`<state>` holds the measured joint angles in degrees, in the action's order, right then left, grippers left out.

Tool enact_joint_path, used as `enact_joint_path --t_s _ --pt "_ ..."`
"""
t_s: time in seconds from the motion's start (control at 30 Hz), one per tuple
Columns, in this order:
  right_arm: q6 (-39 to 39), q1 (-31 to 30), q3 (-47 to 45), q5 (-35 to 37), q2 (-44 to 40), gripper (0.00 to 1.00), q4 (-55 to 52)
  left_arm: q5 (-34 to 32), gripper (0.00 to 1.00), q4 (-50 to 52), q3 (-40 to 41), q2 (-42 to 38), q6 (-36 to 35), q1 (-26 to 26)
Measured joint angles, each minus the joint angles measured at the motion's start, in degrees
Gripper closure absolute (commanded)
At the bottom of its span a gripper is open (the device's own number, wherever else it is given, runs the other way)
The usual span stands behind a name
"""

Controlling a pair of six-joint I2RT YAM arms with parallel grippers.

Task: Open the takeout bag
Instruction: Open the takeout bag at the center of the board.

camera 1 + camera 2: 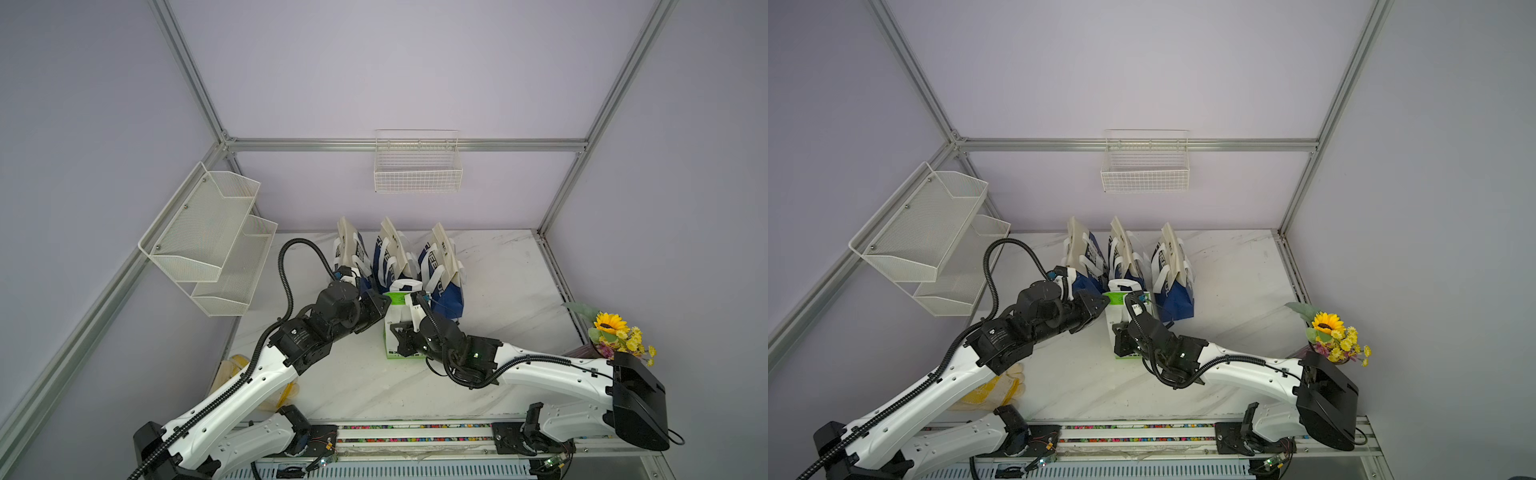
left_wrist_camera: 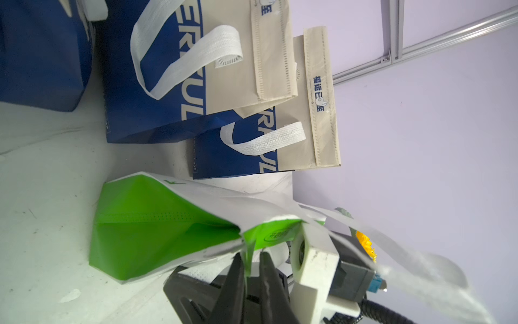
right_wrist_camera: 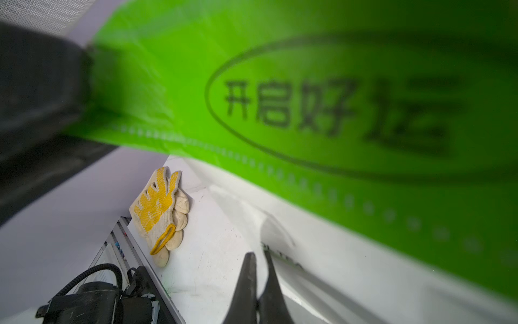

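Observation:
The takeout bag (image 1: pixel 391 328) (image 1: pixel 1115 318) is green and white and stands mid-table, in front of a row of blue bags. In the left wrist view its green gusset (image 2: pixel 154 224) faces me, and a thin green flap edge runs between my left gripper's (image 2: pixel 251 259) fingers, which are shut on it. That left gripper (image 1: pixel 385 305) (image 1: pixel 1104 305) meets the bag's top from the left. My right gripper (image 1: pixel 400 332) (image 1: pixel 1119 332) is at the bag's front. In its wrist view the right gripper (image 3: pixel 259 256) is shut at the edge of the white panel, under the green printed flap (image 3: pixel 308 70).
Three blue-and-beige bags (image 1: pixel 392 257) stand close behind the takeout bag. A yellow-dotted work glove (image 1: pixel 992 390) (image 3: pixel 159 207) lies at the table's front left. A sunflower bouquet (image 1: pixel 615 332) sits at the right edge. A wire basket (image 1: pixel 417 166) and mesh shelves (image 1: pixel 208 237) hang on the walls.

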<state>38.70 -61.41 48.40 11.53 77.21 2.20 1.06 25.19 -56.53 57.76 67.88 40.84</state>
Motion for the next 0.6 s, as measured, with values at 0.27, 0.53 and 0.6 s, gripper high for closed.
enact_joint_path --t_s 0.27,0.53,0.6 --pt "0.1 0.1 0.0 0.1 0.0 1.00 0.4 0.9 1.00 -2.0 0.2 1.3 -1.0 -0.3" --pt "1.2 0.4 -2.7 2.4 2.0 1.00 6.6 0.5 1.00 -3.3 0.6 0.5 1.1 -0.3" --pt "1.4 0.6 -3.4 2.6 2.8 1.00 9.0 0.3 1.00 -3.8 0.6 0.4 2.0 -0.3"
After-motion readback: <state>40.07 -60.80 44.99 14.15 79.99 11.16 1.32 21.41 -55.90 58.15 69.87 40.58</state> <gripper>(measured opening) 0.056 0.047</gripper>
